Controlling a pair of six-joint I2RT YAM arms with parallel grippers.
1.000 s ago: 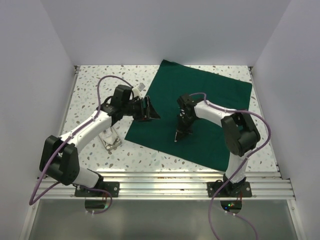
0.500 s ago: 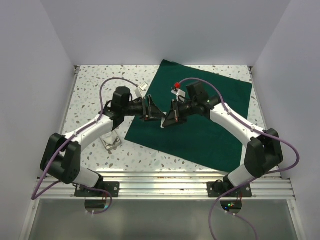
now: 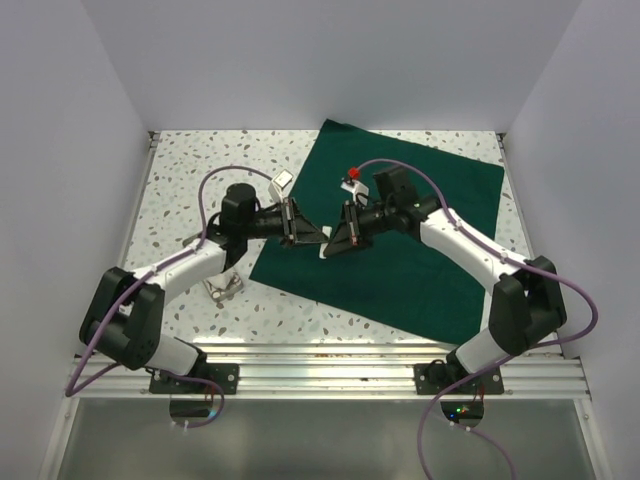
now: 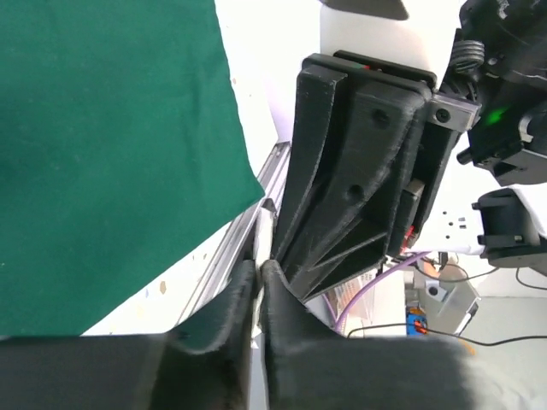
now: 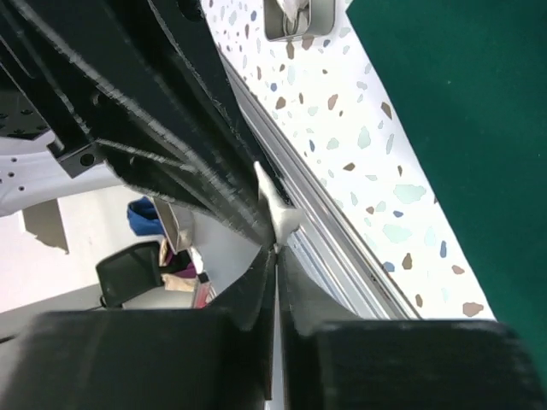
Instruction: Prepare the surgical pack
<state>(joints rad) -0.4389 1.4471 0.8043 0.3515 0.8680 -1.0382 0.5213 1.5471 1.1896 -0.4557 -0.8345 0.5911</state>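
Observation:
The dark green drape (image 3: 420,230) of the surgical pack lies flat on the table, also seen in the left wrist view (image 4: 102,154) and right wrist view (image 5: 461,111). Above its left corner my two grippers meet tip to tip. A small white gauze pad (image 3: 324,250) hangs between them. My left gripper (image 3: 317,236) is shut on a thin white edge of the pad (image 4: 258,248). My right gripper (image 3: 333,243) is shut on the pad's other end (image 5: 279,215). The small steel tray (image 3: 222,283) sits on the speckled table under the left arm, with white material inside (image 5: 295,10).
White walls close in the table on three sides. An aluminium rail (image 3: 320,365) runs along the near edge by the arm bases. Purple cables loop over both arms.
The right arm swung left from the drape's middle, carrying the gauze pad to the left gripper. The left gripper, open before, has closed on the pad.

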